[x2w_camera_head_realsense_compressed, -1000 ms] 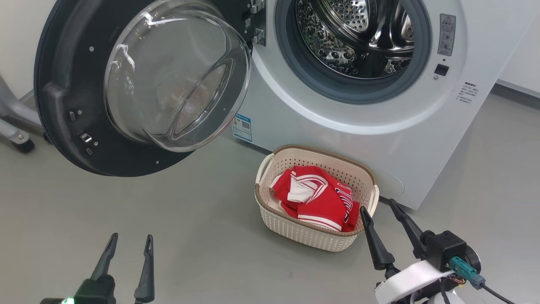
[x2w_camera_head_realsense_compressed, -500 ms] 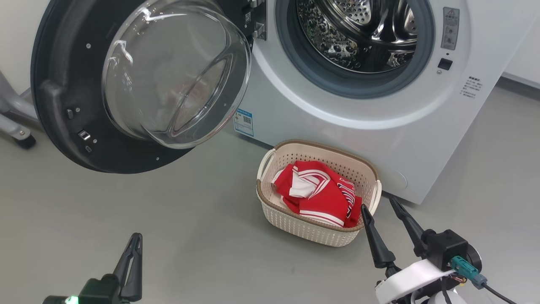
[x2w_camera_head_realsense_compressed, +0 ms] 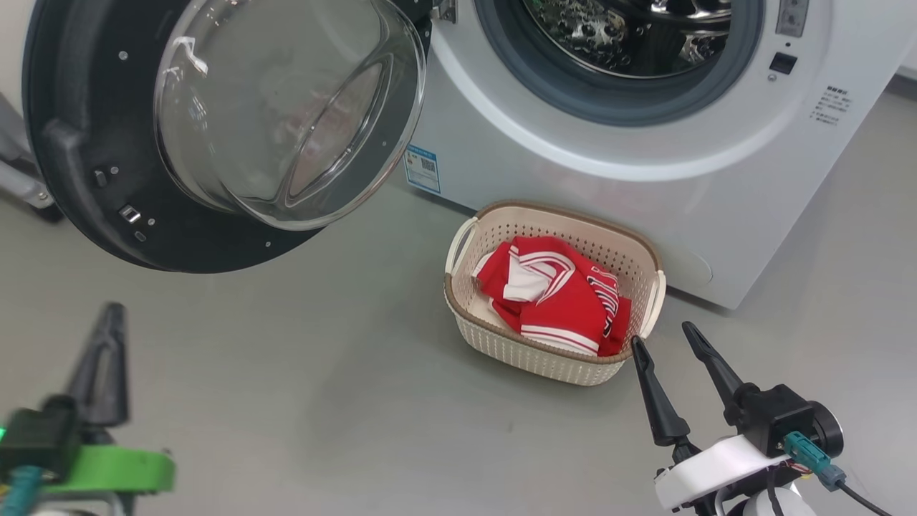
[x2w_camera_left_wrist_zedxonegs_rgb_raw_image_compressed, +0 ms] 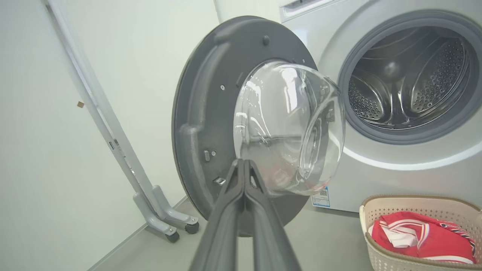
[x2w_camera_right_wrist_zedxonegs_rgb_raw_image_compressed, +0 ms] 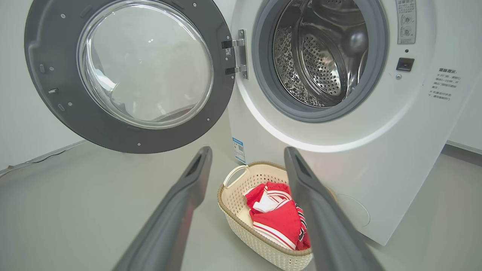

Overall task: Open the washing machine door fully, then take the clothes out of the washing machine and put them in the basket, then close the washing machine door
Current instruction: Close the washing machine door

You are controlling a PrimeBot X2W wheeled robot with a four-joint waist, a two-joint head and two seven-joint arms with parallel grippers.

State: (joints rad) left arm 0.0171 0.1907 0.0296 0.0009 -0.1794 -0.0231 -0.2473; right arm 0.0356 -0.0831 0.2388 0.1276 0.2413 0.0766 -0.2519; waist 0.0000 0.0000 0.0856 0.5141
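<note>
**Door wide open, red clothes in the basket on the floor**

The washing machine [x2w_camera_head_realsense_compressed: 645, 186] stands on the grey floor [x2w_camera_head_realsense_compressed: 286, 373]. The washing machine door [x2w_camera_head_realsense_compressed: 79, 143] is swung far out on its hinge, to the left of the opening in the head view. Its clear glass bowl [x2w_camera_head_realsense_compressed: 286, 107] bulges forward from the black ring. Through the round opening show the grey gasket [x2w_camera_right_wrist_zedxonegs_rgb_raw_image_compressed: 263, 67] and the perforated steel drum [x2w_camera_right_wrist_zedxonegs_rgb_raw_image_compressed: 320, 56]. A blue sticker [x2w_camera_head_realsense_compressed: 423, 170] sits low on the white front, just under the bowl's edge.

The basket [x2w_camera_head_realsense_compressed: 551, 208] stands on the floor just beside the foot of the washer, below the opening and to the right of the door. The clothes [x2w_camera_head_realsense_compressed: 559, 294] lie bunched inside it, red with white striped trim, one fold reaching its near rim.

The left jaws are pressed together and grip nothing, their dark fingers [x2w_camera_left_wrist_zedxonegs_rgb_raw_image_compressed: 228, 218] touching along their length. In the left wrist view the tips point at the lower part of the door. In the head view they are blurred, low over the floor's near left part.

The right jaws stand wide apart and grip nothing. Their fingers [x2w_camera_head_realsense_compressed: 655, 401] hang over the floor just beside the basket's near right corner.

A grey wheeled stand [x2w_camera_left_wrist_zedxonegs_rgb_raw_image_compressed: 165, 222] rests by the wall behind the door.
</note>
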